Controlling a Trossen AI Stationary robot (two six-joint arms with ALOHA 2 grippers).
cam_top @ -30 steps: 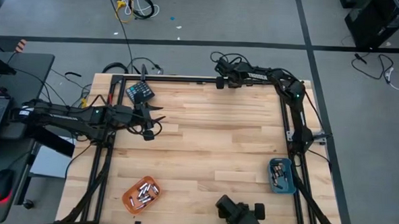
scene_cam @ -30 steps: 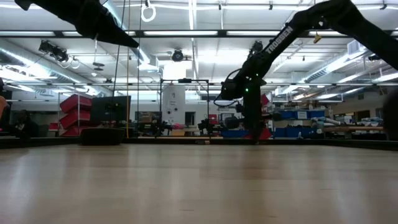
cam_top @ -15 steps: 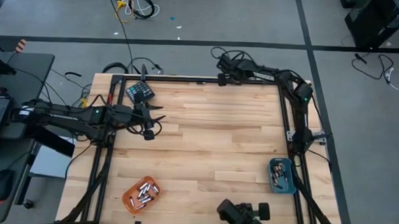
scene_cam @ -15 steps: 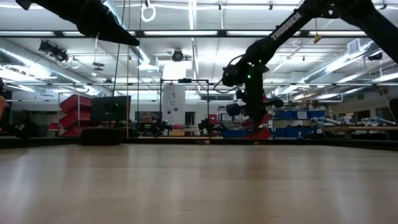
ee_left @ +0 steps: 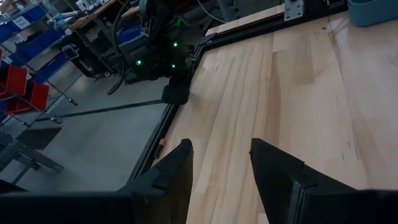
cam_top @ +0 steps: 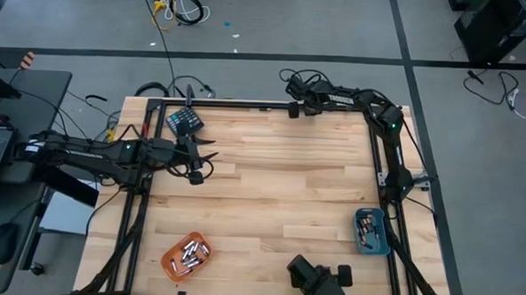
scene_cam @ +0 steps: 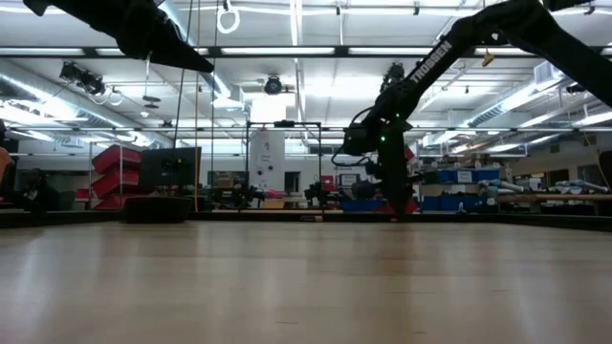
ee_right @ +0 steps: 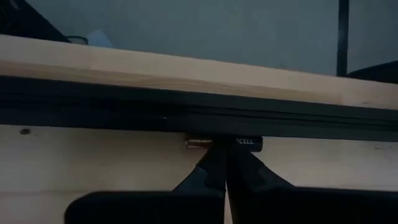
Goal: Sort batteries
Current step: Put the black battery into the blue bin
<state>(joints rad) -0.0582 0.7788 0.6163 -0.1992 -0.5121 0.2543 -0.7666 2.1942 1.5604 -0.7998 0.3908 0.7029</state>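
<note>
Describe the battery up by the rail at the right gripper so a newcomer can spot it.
Start at the table's far edge, where the black rail runs along it. The right gripper, fingers shut, points at a single battery lying lengthwise against that rail. Another battery lies farther left by the rail; the rest sit in the orange tray or blue tray at the near edge.

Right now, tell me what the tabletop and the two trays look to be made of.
Tabletop: pale wood planks, matte, with visible grain and seams. Orange tray and blue tray: probably smooth moulded plastic, judging by their uniform colour; both hold batteries.
</note>
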